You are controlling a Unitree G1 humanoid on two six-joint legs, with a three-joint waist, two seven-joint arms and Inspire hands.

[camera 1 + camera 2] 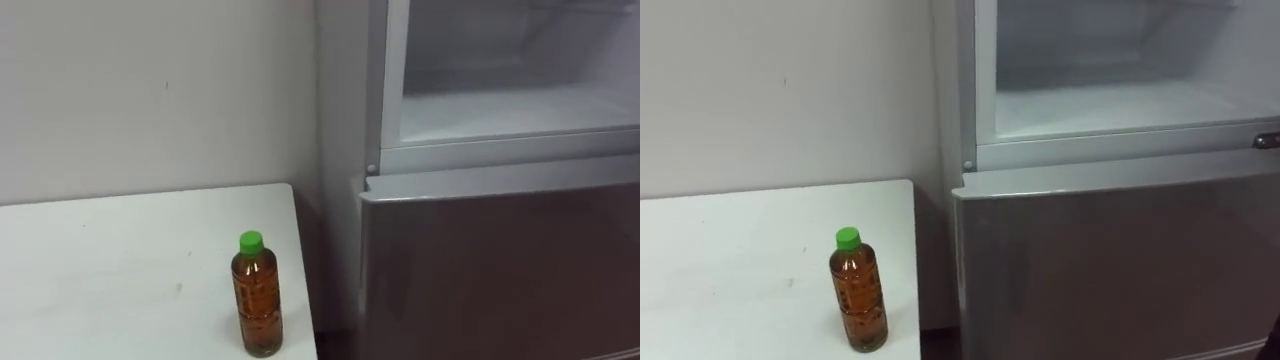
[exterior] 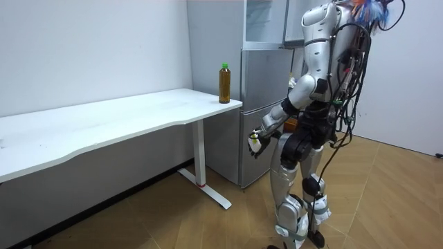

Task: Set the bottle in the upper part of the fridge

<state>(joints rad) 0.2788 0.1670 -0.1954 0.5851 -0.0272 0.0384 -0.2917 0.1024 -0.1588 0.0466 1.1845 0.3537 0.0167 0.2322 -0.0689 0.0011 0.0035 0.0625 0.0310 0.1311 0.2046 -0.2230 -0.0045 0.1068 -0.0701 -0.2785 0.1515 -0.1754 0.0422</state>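
We judge nothing done yet: the green-capped bottle (image 1: 257, 297) stands upright at the corner of the bench (image 1: 100, 250) beside the fridge (image 1: 500, 270), whose upper compartment (image 1: 520, 110) is open. Our left robot hand (image 2: 255, 142) hangs low by the fridge; it is open. Grasping, lifting and placing remain.

There is one tall silver-grey metal fridge (image 2: 263, 104), and it has three compartments: one open, white-lined upper compartment (image 1: 1120, 105) and two closed lower doors (image 1: 1110, 260). Just beside the fridge stands one white rectangular table (image 1: 120, 260), with one white leg (image 2: 201, 155) under the end nearest the fridge. On that end stands one clear plastic bottle (image 1: 257, 305) of amber liquid, with one green cap (image 1: 250, 240).
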